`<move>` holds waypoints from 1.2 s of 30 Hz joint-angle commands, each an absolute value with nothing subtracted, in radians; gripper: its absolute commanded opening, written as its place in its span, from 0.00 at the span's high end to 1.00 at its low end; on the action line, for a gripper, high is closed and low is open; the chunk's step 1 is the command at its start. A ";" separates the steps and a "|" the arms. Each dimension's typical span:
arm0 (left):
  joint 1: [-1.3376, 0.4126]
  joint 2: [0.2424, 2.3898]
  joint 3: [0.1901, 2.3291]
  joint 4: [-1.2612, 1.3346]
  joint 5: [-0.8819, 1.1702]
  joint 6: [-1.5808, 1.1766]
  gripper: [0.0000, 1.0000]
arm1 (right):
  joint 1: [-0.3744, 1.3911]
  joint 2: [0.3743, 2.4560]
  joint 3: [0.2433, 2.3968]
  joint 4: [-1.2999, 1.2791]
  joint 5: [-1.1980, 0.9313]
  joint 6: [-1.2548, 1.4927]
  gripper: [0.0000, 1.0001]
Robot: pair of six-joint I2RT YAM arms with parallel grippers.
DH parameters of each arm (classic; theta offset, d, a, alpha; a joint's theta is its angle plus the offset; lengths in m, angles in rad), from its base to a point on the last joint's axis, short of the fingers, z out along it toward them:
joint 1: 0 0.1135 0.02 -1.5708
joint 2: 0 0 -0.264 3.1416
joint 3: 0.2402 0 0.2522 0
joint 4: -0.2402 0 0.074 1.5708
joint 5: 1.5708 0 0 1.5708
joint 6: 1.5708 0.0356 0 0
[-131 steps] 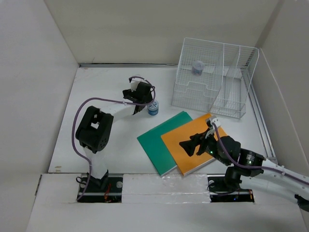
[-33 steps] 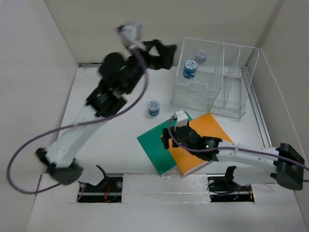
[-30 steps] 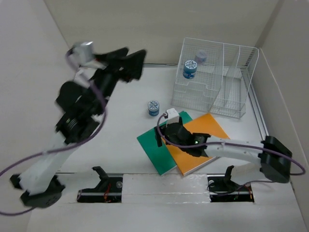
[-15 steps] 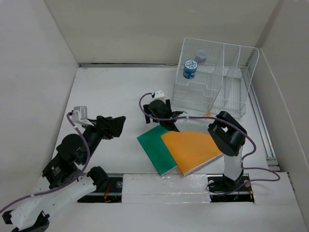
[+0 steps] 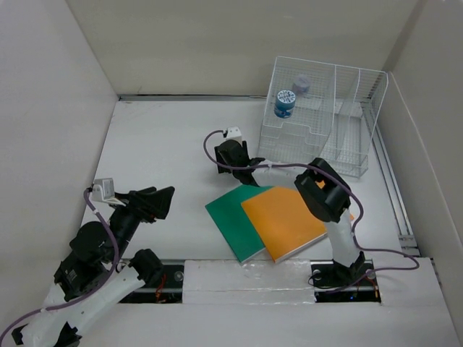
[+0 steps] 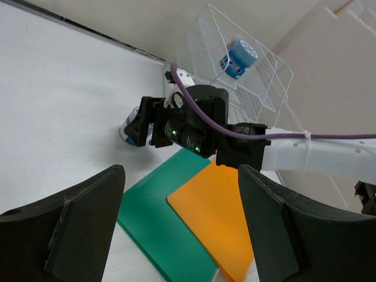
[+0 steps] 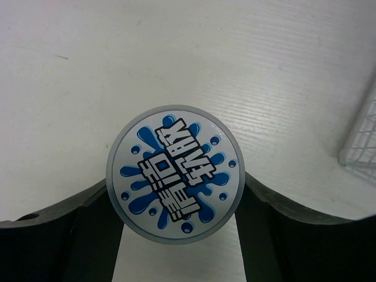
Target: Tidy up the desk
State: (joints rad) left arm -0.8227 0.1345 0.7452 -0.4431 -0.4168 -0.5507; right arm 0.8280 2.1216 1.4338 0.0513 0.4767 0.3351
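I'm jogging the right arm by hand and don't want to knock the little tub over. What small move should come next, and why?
Probably lift the blue-and-white tub gently with the right gripper. The wrist view shows its lid centred between the fingers, which flank it on the desk, though the pictures cannot confirm a firm grip.

Flat matte white desk (image 5: 159, 144)

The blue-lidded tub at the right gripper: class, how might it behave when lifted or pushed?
The tub looks small and rigid, so probably light. Its round side may slip in the right gripper. Upright on the desk, it would likely slide when pushed; toppled, roll.
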 commanded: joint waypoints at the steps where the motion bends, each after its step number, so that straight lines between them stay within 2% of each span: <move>1: -0.824 0.147 0.741 -0.414 -0.387 -0.526 0.27 | 0.816 2.120 1.467 0.127 0.511 0.331 0.40; 5: -0.824 0.156 0.736 -0.411 -0.374 -0.522 0.26 | 0.876 2.025 1.393 0.198 0.561 0.275 0.44; 11: -0.824 0.153 0.732 -0.403 -0.373 -0.518 0.26 | 0.923 1.656 1.370 0.135 0.548 0.189 0.44; 17: -0.824 0.166 0.732 -0.400 -0.359 -0.511 0.26 | 0.712 1.396 1.462 -0.044 0.413 0.183 0.42; 22: -0.824 0.167 0.732 -0.399 -0.354 -0.509 0.26 | 0.548 1.391 1.563 -0.210 0.406 0.181 0.42; 29: -0.824 0.175 0.729 -0.397 -0.354 -0.508 0.26 | 0.336 1.404 1.554 -0.290 0.356 0.215 0.42; 36: -0.824 0.187 0.732 -0.396 -0.353 -0.505 0.26 | 0.255 1.445 1.549 -0.307 0.284 0.218 0.42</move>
